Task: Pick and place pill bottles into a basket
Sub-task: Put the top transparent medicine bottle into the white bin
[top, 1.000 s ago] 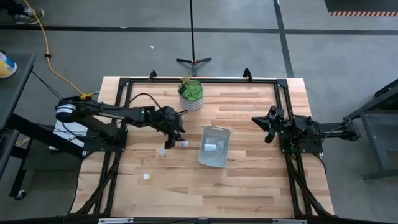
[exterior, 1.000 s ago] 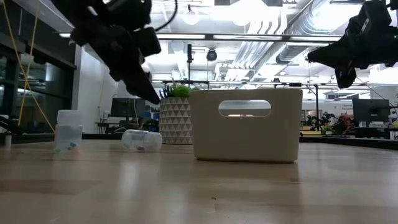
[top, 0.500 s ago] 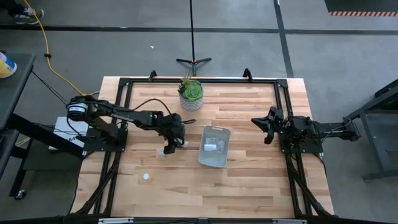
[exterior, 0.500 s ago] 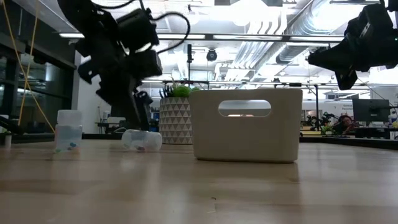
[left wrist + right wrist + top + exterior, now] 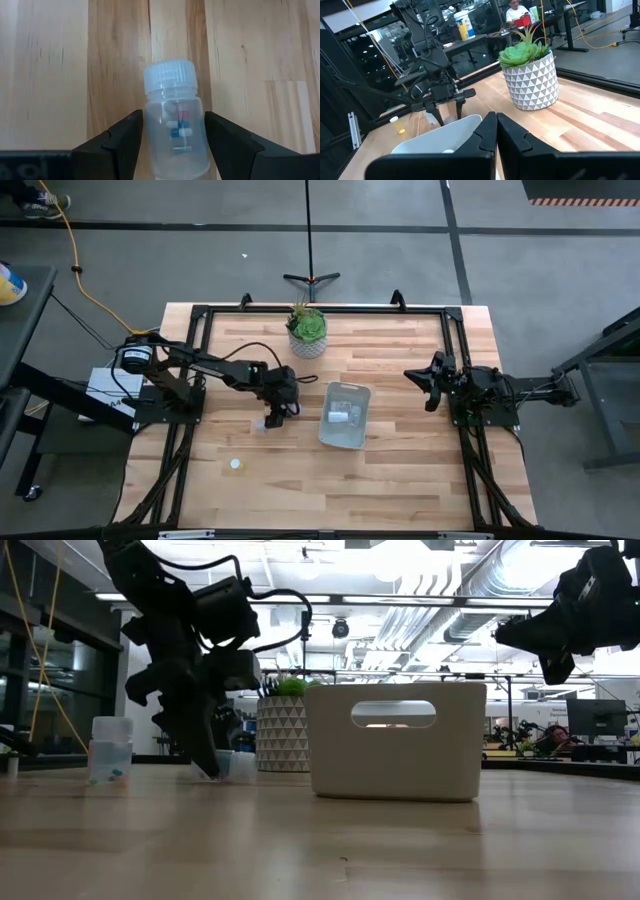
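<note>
A whitish translucent pill bottle (image 5: 175,135) with a white cap (image 5: 169,77) lies on its side on the wooden table, left of the pale basket (image 5: 352,438). My left gripper (image 5: 174,115) is open and points down over it, one finger on each side of the bottle's body; it also shows in the low view (image 5: 212,765). A second bottle (image 5: 109,750) stands upright nearby. Another bottle (image 5: 340,416) lies in the basket. My right gripper (image 5: 496,120) is shut and empty, held above the table's right side (image 5: 428,383). My left gripper's fingers (image 5: 125,140) stand close against the two sides of the bottle's body (image 5: 150,130), below the cap, coming from above and lying along the bottle. I cannot tell whether they touch it. The bottle lies flat on the table.
A green plant in a white patterned pot (image 5: 307,332) stands at the far side of the table, behind the basket. A small white-capped thing (image 5: 236,464) sits near the left front. Black frame rails (image 5: 200,360) run along the table's edges.
My left gripper has come down to the table, tipping to point more steeply down, and now stands astride the lying bottle. The bottle has stayed where it was.
</note>
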